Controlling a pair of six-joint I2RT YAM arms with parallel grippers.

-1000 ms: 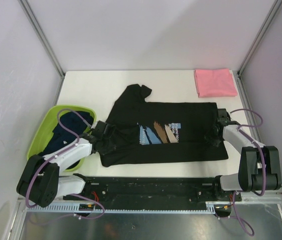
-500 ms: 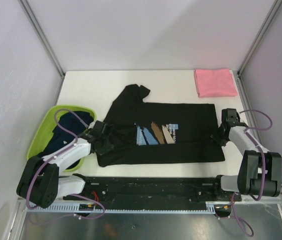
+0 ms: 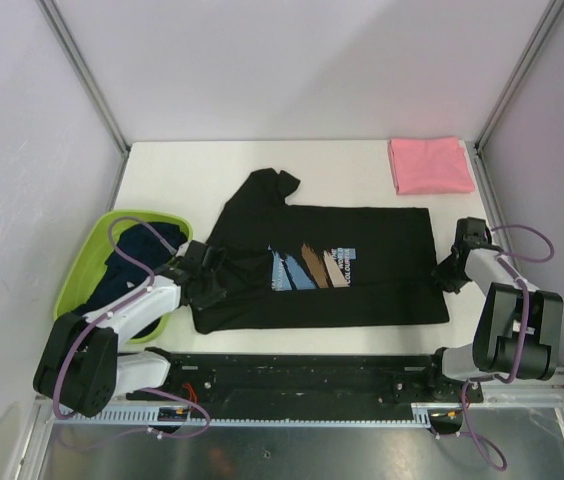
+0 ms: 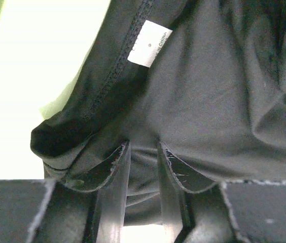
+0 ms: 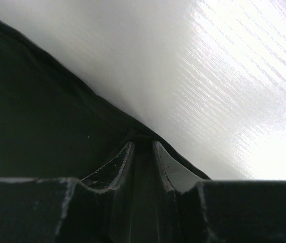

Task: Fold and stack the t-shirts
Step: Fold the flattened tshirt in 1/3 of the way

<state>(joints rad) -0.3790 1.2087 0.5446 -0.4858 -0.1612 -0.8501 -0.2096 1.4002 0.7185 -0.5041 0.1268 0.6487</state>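
We count one pink cloth t-shirt (image 3: 430, 165) folded. The black printed cloth t-shirt (image 3: 382, 285) lies flat, unfolded, its ends pinched narrowly by left gripper (image 3: 210, 283) and right gripper (image 3: 449, 277). Navy cloth shirts (image 3: 137, 262) wait in the lime-green plastic basin (image 3: 87, 255).

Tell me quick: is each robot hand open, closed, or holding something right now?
Left gripper: fingers closed on the black t-shirt.
Right gripper: fingers nearly together at the shirt's edge; whether it grips cannot be told.
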